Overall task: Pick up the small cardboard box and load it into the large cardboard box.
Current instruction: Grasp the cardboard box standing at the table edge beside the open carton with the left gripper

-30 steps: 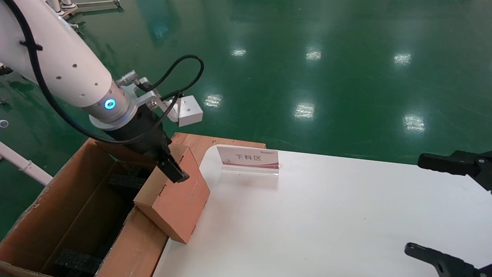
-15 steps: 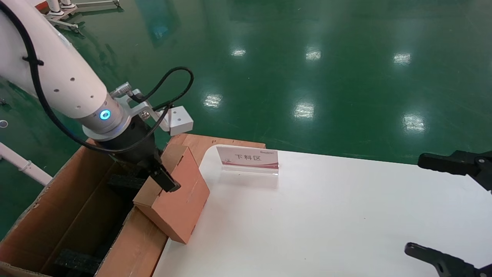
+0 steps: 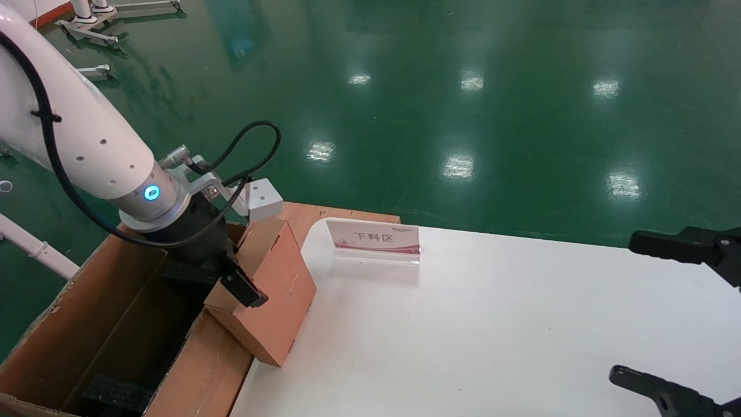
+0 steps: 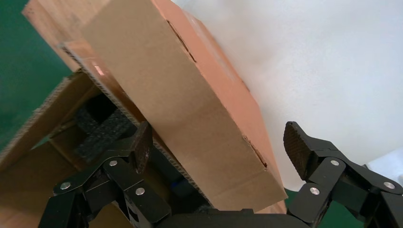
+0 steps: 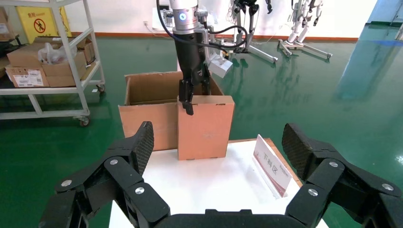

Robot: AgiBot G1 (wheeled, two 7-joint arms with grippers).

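Note:
The small cardboard box (image 3: 278, 307) stands upright on the left edge of the white table (image 3: 492, 330), beside the large cardboard box (image 3: 116, 301). My left gripper (image 3: 234, 284) is open and straddles the small box's top end from above; neither pad touches it in the left wrist view (image 4: 218, 140). One finger (image 3: 246, 292) is beside the table-side face; the other is hidden on the large-box side. Black foam pieces (image 3: 116, 394) lie inside the large box. My right gripper (image 3: 642, 313) is open and empty at the table's right edge.
A tabletop sign (image 3: 373, 237) with red print stands at the table's back edge. A flat wooden board (image 3: 301, 211) shows behind the small box. Green floor surrounds the table. A shelf trolley (image 5: 47, 57) with cartons stands beyond the large box.
My left gripper has moved down and toward the large box, lower along the small box's top end. The small box has barely moved. The right arm has not moved.

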